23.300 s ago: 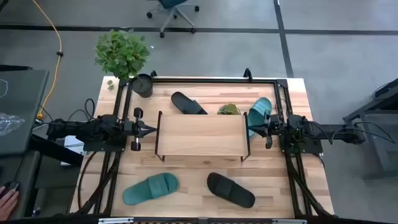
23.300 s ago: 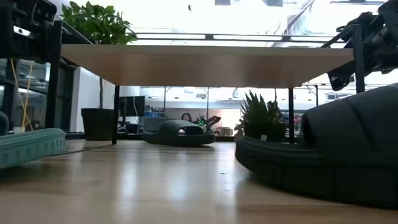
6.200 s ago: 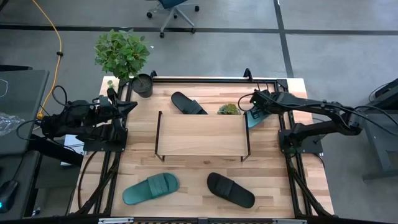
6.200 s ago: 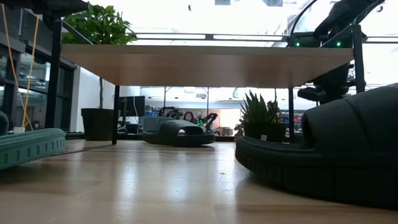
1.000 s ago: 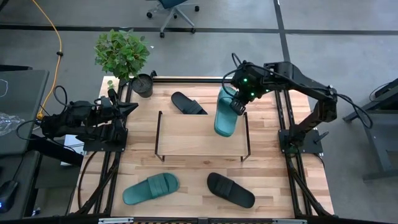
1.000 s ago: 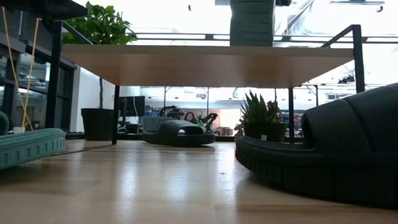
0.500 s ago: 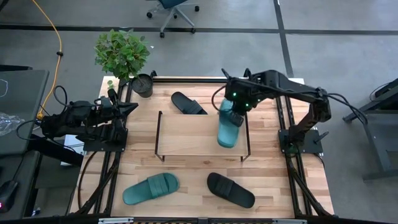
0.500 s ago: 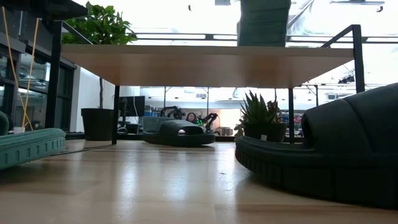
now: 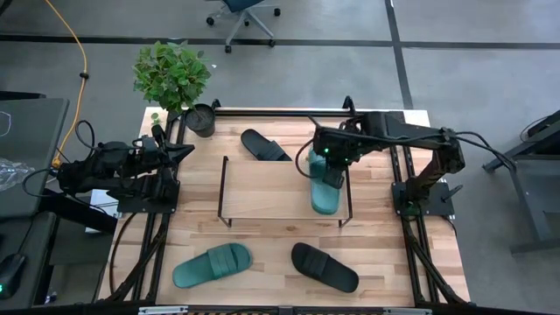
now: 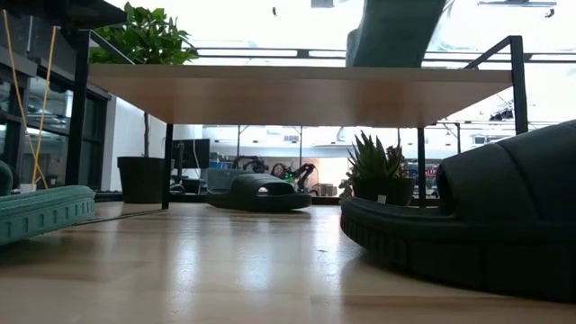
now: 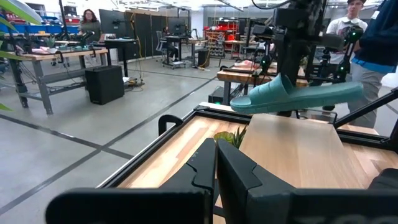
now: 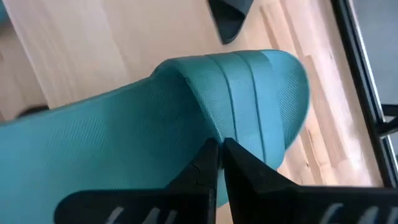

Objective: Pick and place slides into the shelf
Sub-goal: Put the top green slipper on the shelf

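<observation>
My right gripper (image 9: 335, 171) is shut on a teal slide (image 9: 325, 192) over the right end of the shelf (image 9: 271, 188). The left wrist view shows the slide (image 11: 298, 96) tilted just above the shelf's plank top (image 11: 298, 149); I cannot tell whether it touches. A black slide (image 9: 265, 144) lies sole down on the table behind the shelf. A second teal slide (image 9: 212, 264) and a second black slide (image 9: 325, 267) lie in front of it. My left gripper (image 9: 185, 150) waits shut at the table's left side. My right gripper pinches the teal slide's wide ribbed strap at its edge (image 12: 214, 134) between its two fingers. The fingers come from above, slanting down from the far side. The slide is held tilted over the shelf's right end, its sole facing the plank.
A tall potted plant (image 9: 179, 83) stands at the far left corner. A small succulent (image 9: 320, 154) stands behind the shelf, close to my right gripper. A black frame (image 9: 289, 114) runs along the table's far and side edges. People stand in the room beyond.
My right gripper has lifted the teal slide off the table and carried it from the shelf's far right corner to over its right end.
</observation>
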Robot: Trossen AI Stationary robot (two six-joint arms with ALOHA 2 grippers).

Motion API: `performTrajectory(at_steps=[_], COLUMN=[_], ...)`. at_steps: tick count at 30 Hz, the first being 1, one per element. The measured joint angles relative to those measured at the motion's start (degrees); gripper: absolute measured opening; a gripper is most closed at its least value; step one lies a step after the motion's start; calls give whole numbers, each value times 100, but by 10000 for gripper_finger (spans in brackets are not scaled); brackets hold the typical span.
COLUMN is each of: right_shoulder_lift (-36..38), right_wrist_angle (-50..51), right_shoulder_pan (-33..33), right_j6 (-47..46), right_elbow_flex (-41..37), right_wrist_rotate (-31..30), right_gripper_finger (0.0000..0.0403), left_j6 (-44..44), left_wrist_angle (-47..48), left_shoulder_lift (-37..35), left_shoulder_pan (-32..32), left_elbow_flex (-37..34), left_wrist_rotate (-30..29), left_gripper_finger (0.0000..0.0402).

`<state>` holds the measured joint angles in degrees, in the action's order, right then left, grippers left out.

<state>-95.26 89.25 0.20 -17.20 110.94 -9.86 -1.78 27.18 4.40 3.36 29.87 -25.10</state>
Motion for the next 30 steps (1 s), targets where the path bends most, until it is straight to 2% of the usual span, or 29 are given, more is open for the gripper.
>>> performTrajectory(at_steps=[11,21,30], right_shoulder_lift=[9,499,597], right_wrist_angle=[-209,-869,-877], right_shoulder_pan=[226,375,379], right_j6=[484,224,171], right_elbow_flex=[-748,-1688,-1743], right_wrist_rotate=[-194,-200,-302], right_gripper_finger=[0,0,0], left_j6=[-2,-17,-20], left_wrist_angle=[24,46,45], left_shoulder_lift=[-1,-2,0], left_shoulder_pan=[0,0,0], left_elbow_flex=[0,0,0], left_wrist_rotate=[87,87,87], left_gripper_finger=[3,3,3])
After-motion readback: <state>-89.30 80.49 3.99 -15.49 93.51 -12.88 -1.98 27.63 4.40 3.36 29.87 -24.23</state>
